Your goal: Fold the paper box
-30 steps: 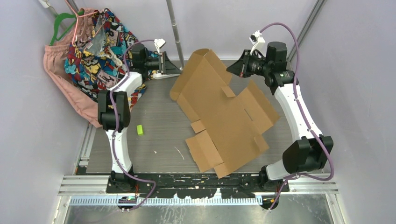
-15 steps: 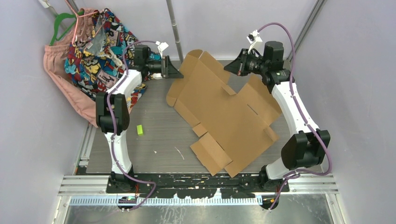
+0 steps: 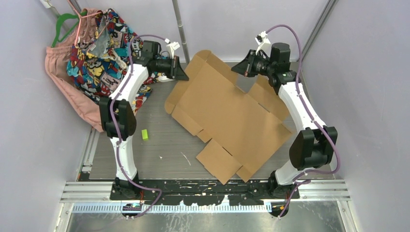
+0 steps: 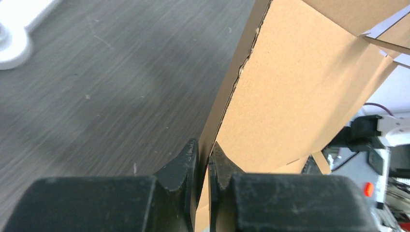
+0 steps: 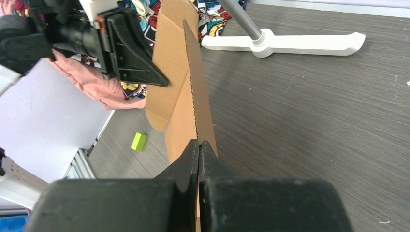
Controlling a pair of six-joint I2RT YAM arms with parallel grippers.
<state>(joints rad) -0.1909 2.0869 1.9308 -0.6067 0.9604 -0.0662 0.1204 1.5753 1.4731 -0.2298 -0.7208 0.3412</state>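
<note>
Left fingers (image 4: 186,159) and right fingers (image 5: 191,155) each pinch a far edge of the brown corrugated cardboard box sheet (image 3: 227,121). A small lime-green block (image 3: 144,134) lies apart on the grey grained counter (image 3: 159,121). Comic-print cloth (image 3: 104,48) hangs far-left.

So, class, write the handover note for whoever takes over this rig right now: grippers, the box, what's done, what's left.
Left gripper: shut on the paper box, at its far-left edge.
Right gripper: shut on its far-right edge.
Box: an open die-cut sheet, far side lifted between the arms, near end resting on the table.
Done: both edges gripped; no panel folded shut yet.
Left: probably raise the walls, tuck the flaps, close the lid.
</note>
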